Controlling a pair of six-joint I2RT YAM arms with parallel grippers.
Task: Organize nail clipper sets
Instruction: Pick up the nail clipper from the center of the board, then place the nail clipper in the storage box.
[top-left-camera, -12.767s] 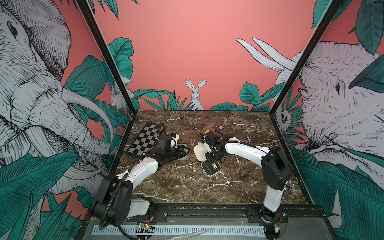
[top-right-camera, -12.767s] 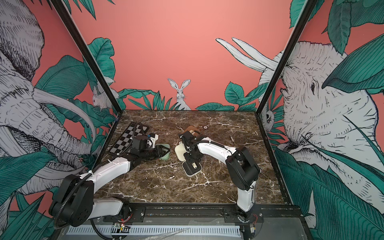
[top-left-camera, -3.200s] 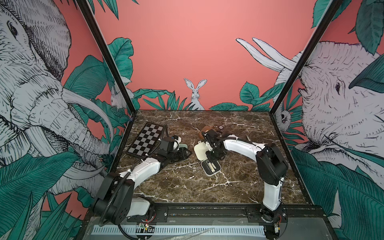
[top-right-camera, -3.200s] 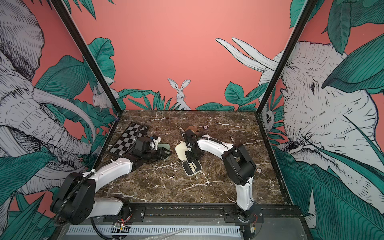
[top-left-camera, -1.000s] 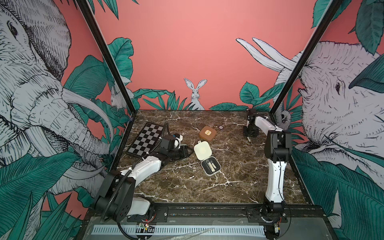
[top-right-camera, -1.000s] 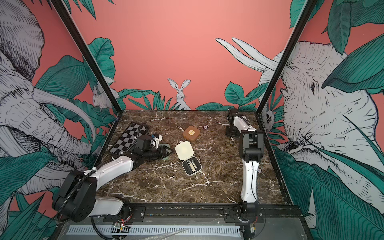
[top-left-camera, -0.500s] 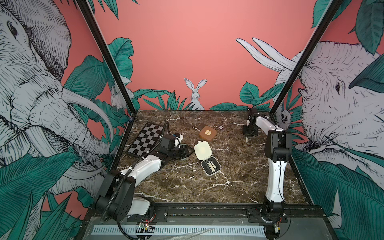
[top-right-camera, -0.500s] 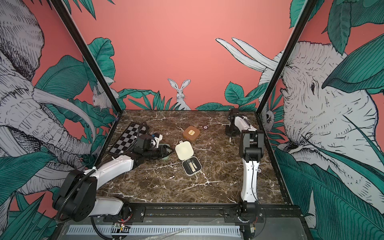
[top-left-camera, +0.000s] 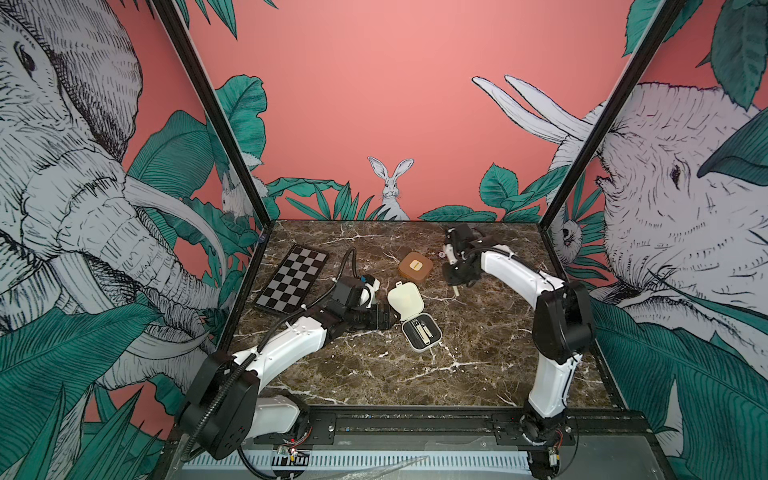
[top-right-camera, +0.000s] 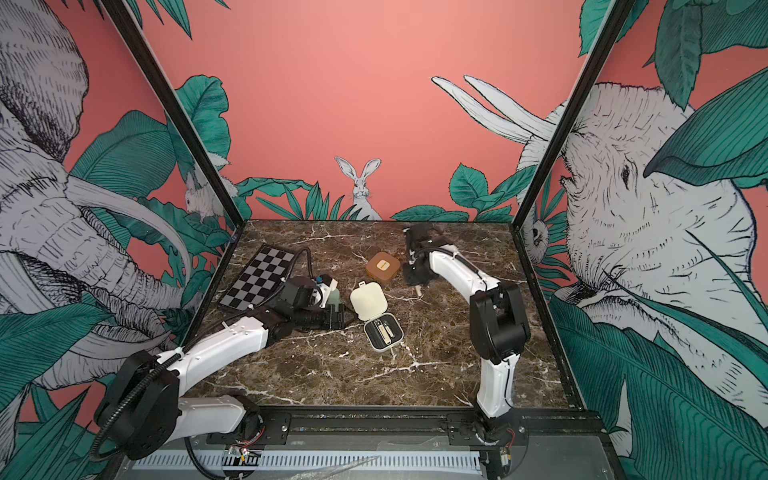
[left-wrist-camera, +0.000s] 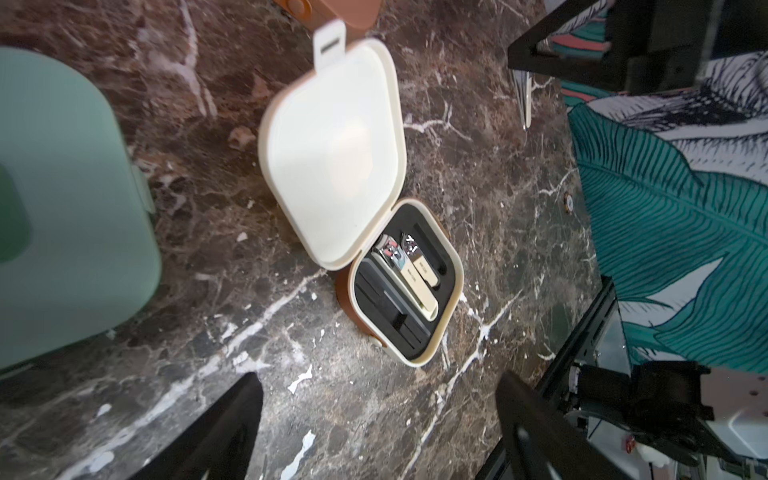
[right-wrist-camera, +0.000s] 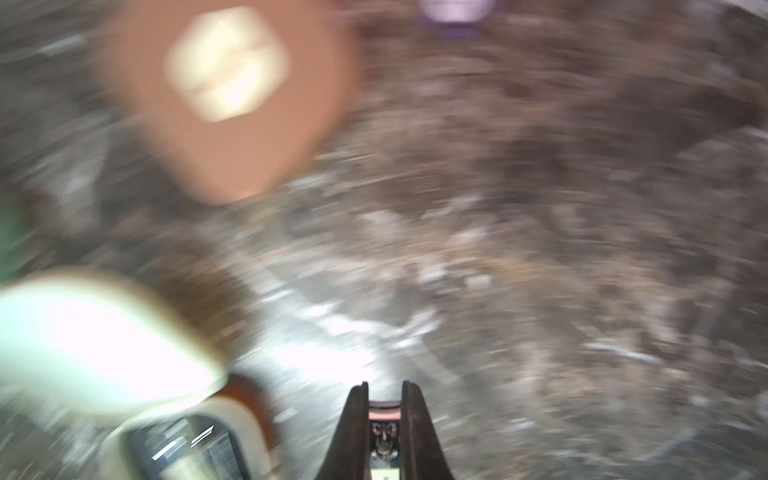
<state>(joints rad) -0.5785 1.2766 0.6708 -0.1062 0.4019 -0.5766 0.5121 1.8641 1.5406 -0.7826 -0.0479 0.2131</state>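
To fill open cream rounded-square case (top-left-camera: 405, 301), pinching slim pale metal tool (top-left-camera: 456, 291) in right fingers (right-wrist-camera: 353, 428) behind it; holding left fingers (left-wrist-camera: 232, 415) spread empty beside, probably for steadying.

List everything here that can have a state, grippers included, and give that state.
cream case: open, lid folded back
two clippers: seated in the cream case's black insert
brown case: closed
mint green case: looks closed
left gripper: open, empty
right gripper: shut on a slim tool
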